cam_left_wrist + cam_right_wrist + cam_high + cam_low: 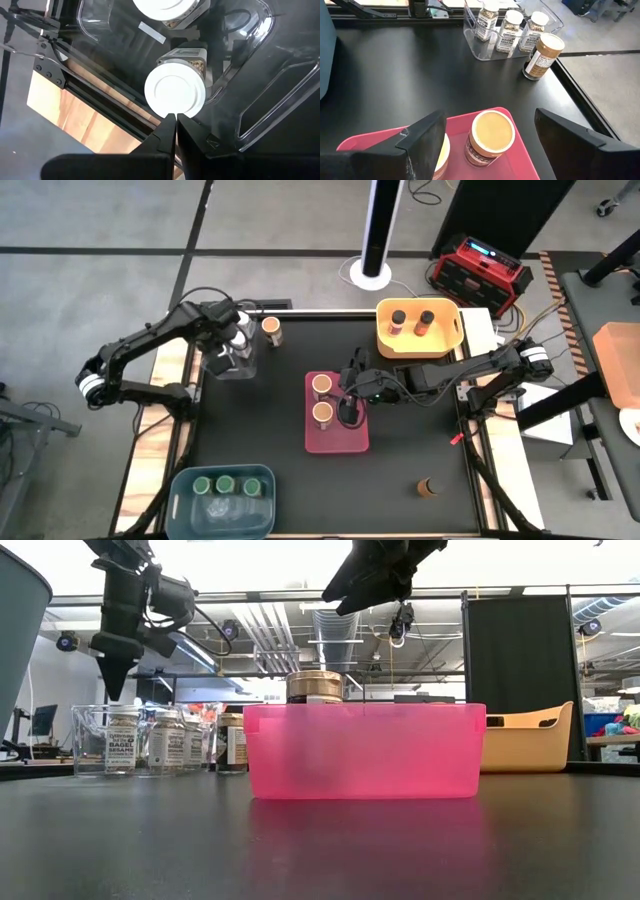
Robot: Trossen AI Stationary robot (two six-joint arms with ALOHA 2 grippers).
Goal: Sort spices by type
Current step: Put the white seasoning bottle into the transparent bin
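Right gripper (346, 392): spread wide and holding nothing, above the pink bin; in the right wrist view one tan-lid jar shows between its two fingers (422, 137), not touched.
Left gripper (172, 120): clenched with nothing in it, fingers pressed together just over a white-lid jar (175, 91) in the clear bin.
Pink bin (340, 439): mid-table; holds two tan-lid jars (322, 385), one behind the other, upright.
Clear bin (232, 366): far left of the table; three white-lid jars (511, 24) stand upright in a row inside.
Loose tan jar (271, 329): upright on the table just beside the clear bin, outside it.
Yellow bin (447, 340): far right side; two dark-lid jars (399, 318) stand side by side inside.
Blue bin (182, 496): near left corner; three green-lid jars (224, 484) in a row along its far side.
Lone brown jar (428, 487): on the table at the near right, well apart from every bin.
Table (400, 450): black top, wood strips along both sides.
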